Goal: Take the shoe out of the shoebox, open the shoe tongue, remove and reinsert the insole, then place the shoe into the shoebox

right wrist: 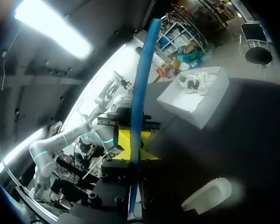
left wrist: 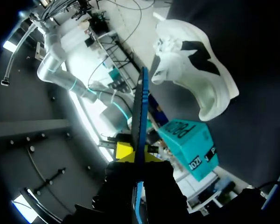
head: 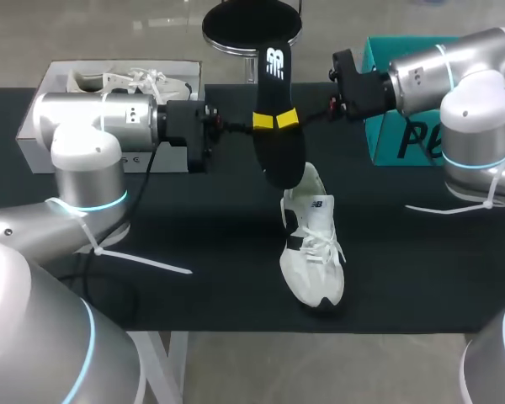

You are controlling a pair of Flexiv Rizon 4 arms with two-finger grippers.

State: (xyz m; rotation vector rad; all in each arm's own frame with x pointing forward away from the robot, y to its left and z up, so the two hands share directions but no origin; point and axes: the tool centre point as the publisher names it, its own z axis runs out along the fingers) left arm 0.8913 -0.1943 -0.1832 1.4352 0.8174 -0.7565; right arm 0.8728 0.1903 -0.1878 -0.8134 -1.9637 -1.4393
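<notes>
A black insole hangs above the middle of the dark table, its long axis close to upright. Its lower end is just over the heel of a white shoe, which lies with its toe toward the near edge. The left gripper and right gripper reach in level from opposite sides, each apparently pinching the insole's mid-length between yellow tips.

Harsh overhead glare in wrist views; table dim
</notes>
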